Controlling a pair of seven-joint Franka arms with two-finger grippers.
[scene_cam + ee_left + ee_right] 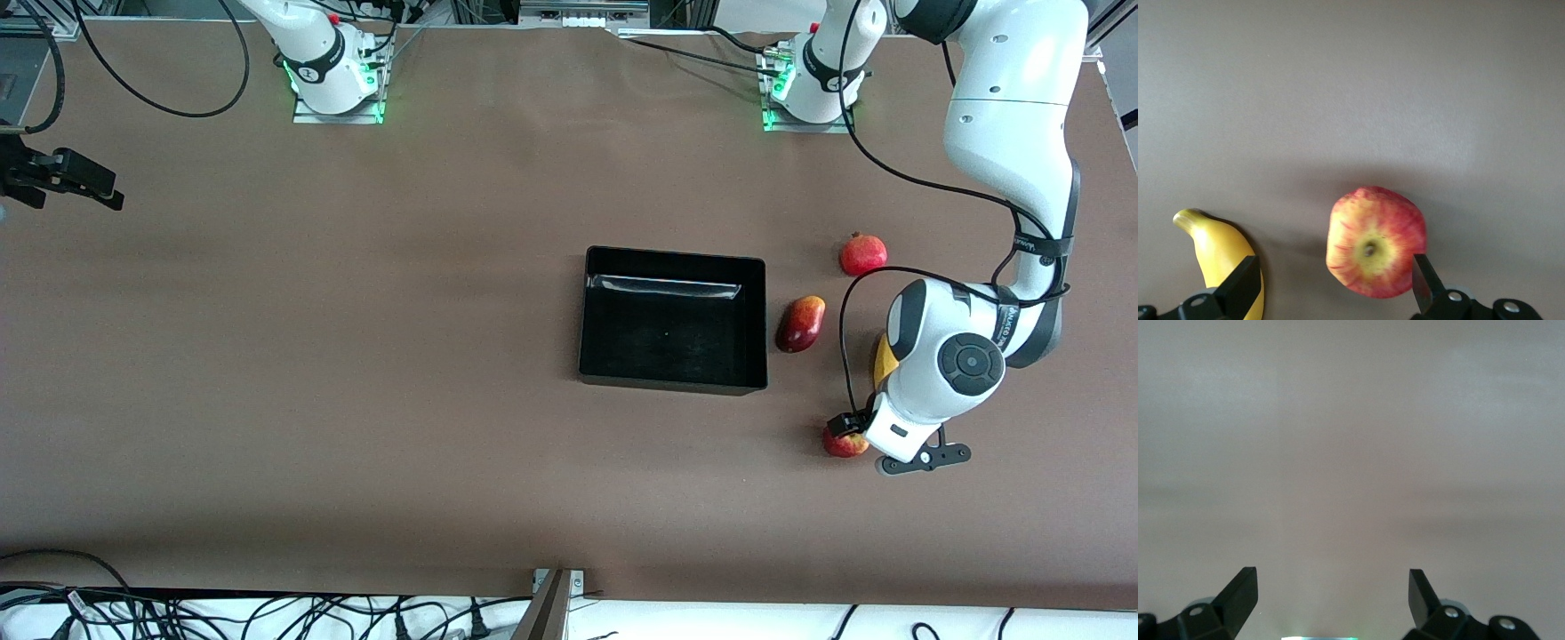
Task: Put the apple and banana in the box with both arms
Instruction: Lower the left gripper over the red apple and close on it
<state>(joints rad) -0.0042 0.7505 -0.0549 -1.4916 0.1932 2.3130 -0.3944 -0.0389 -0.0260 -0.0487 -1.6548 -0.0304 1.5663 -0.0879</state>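
My left gripper (1331, 290) hangs low over the apple (1375, 241), its 2 fingers (1241, 283) spread wide apart. The fruit sits between them on the table (356, 356), stem dimple facing my wrist camera, close against 1 finger; whether that finger touches the skin I cannot tell. Just outside my other finger lies the banana (1221, 253), its darker tip pointing away from the wrist, a little apart from the apple.

From the front camera my left arm's wrist covers most of the banana (883, 360), leaving only a yellow sliver, and the apple (845, 442) peeks out from under the gripper housing. The box (673, 384) sits on the table, toward the right arm's end from my left gripper, well apart from it. Between box and gripper lies a mango (801, 324) (just beside the box wall), and a pomegranate (863, 254) rests farther from the front camera than the mango.

My right gripper (1331, 603) waits over bare table at the right arm's end, well apart from everything, its 2 fingers likewise wide apart and holding nothing.
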